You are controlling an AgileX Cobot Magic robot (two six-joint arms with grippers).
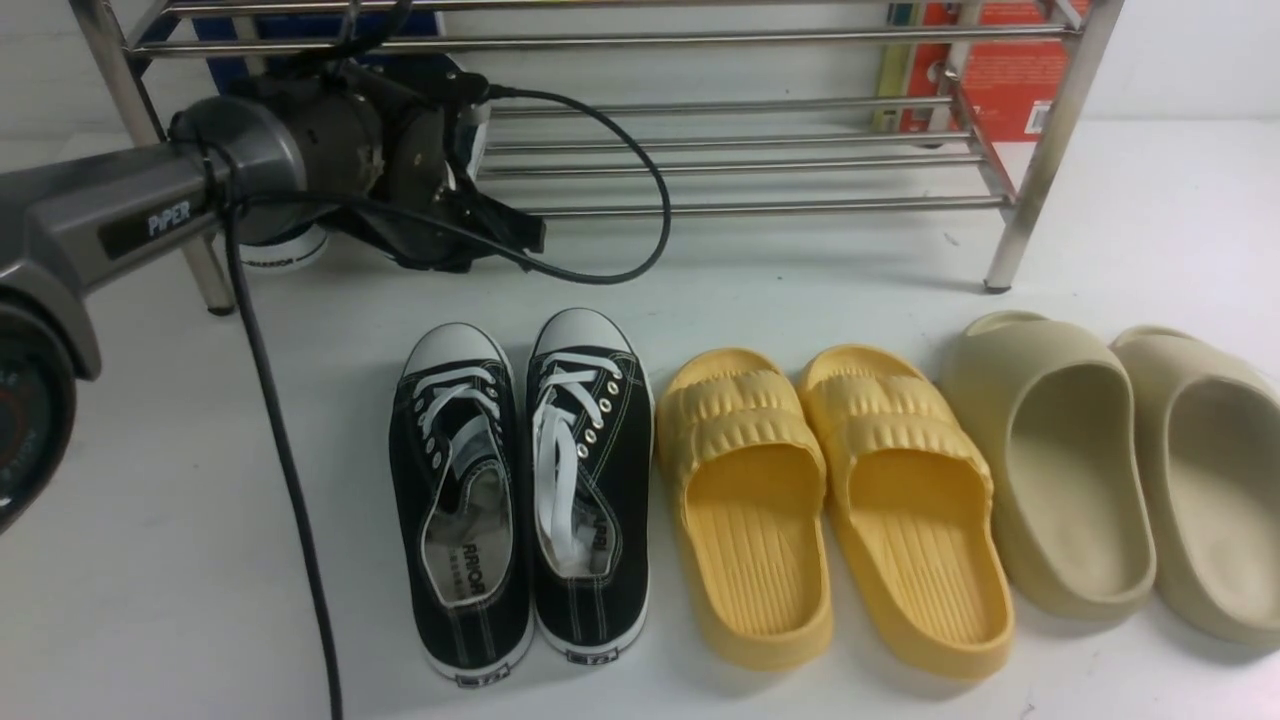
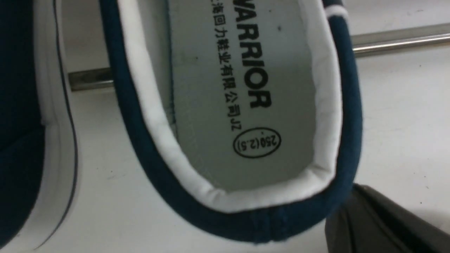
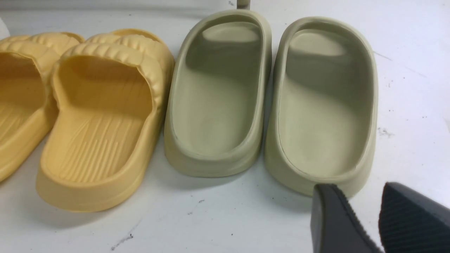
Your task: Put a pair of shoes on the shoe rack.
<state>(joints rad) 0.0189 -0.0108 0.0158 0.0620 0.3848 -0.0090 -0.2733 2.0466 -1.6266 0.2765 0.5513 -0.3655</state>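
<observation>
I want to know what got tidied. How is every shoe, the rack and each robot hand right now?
navy shoes: by the rack's left end, side by side.
shoe rack: standing upright.
black sneakers: on the table, paired, laced.
yellow slippers: on the table, paired.
beige slippers: on the table, paired.
left gripper: shut, at the navy shoes.
right gripper: open, empty.
</observation>
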